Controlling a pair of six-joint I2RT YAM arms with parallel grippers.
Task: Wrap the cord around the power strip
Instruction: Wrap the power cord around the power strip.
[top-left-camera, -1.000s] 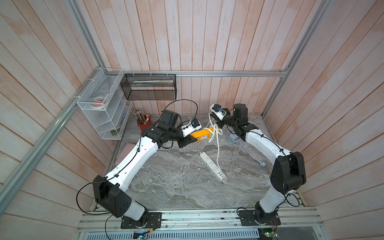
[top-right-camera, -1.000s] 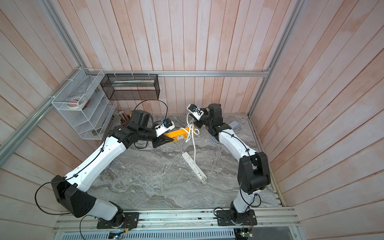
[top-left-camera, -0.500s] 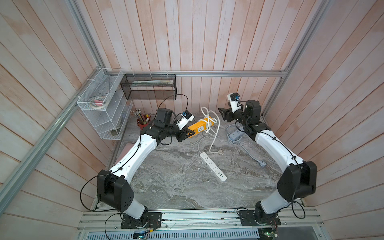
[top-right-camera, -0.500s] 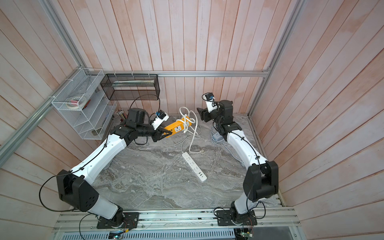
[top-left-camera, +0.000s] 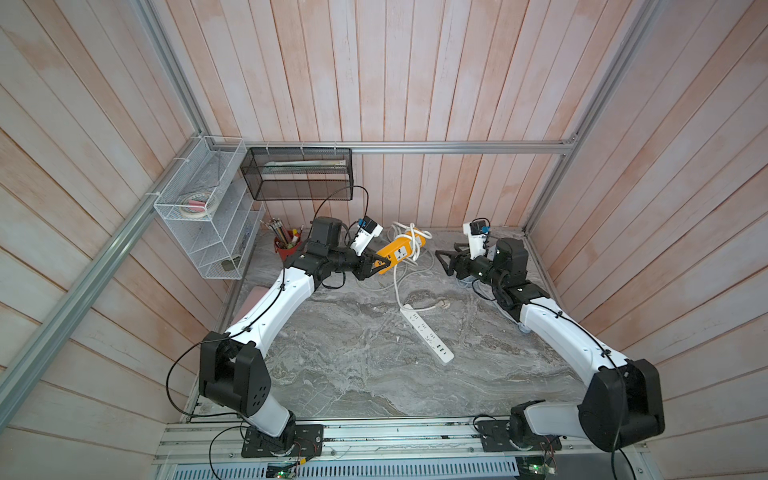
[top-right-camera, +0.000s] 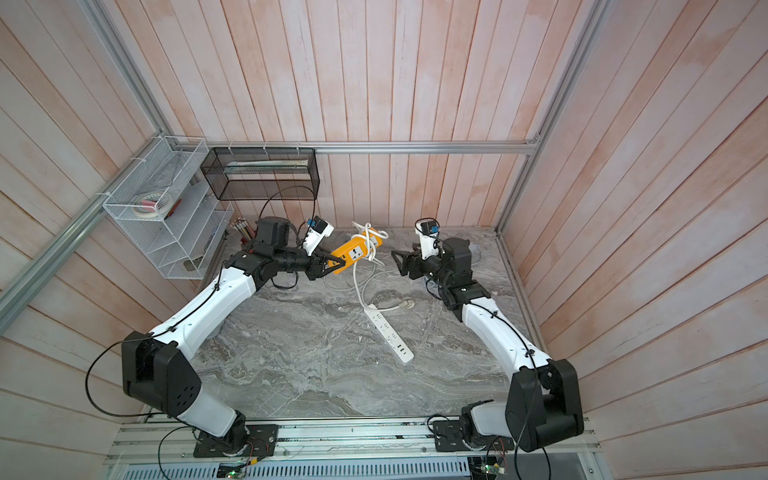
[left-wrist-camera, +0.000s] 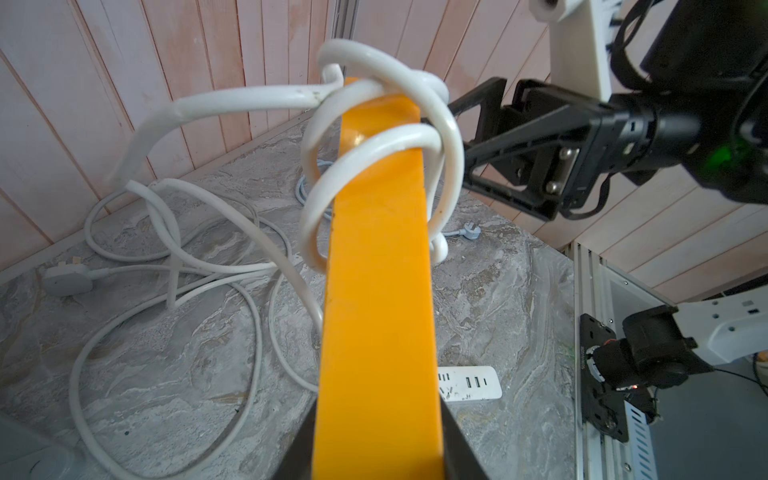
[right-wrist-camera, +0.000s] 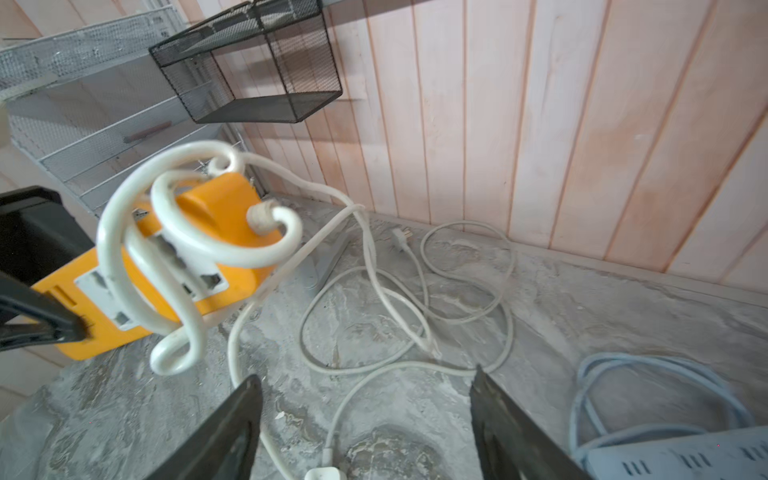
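A: Main item, orange power strip (top-left-camera: 401, 249): hard glossy plastic, long flat bar, tilted up off the worktop (top-left-camera: 353, 374). One end clamped in the left tool (top-left-camera: 380, 263).
B: And the cord (left-wrist-camera: 249, 99)?
A: Thick, white, rubbery; stiff loops coiled loosely round the strip's far end, rest trailing down in curls onto the worktop.
B: And the right tool (top-left-camera: 442, 262)?
A: Jaws wide apart, near the coiled end, not touching.
B: Surface, room?
A: Grey veined stone-look worktop, dusty. Spare white power strip (top-left-camera: 428, 332) lying flat on it. Pale wood-plank walls (top-left-camera: 415, 83), black mesh basket (top-left-camera: 297, 174), white wire rack (top-left-camera: 199, 216).
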